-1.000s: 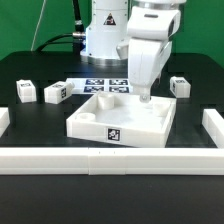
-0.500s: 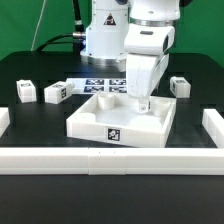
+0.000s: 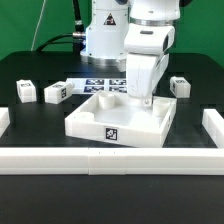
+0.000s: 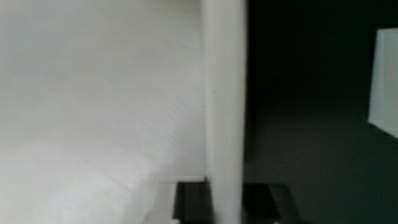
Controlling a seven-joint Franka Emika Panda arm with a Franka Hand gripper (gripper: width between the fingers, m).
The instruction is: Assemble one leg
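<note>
In the exterior view, the gripper [image 3: 141, 100] is hanging low over the square tray [image 3: 95, 125], at its far corner toward the exterior view's right. The nearest leg [image 3: 180, 87] is lying on the black table [image 3: 30, 125] just outside that rim, further to the exterior view's right. In the wrist view, the dark fingertips [image 4: 187, 205] are straddling the tray's rim [image 4: 222, 90]; whether they are pinching it cannot be told, and the arm is probably needing to lift clear and cross the rim sideways to reach the leg.

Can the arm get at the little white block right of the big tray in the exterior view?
Probably yes: the leg stands apart from the tray, nothing above it, and the gripper is nearby at the tray.
</note>
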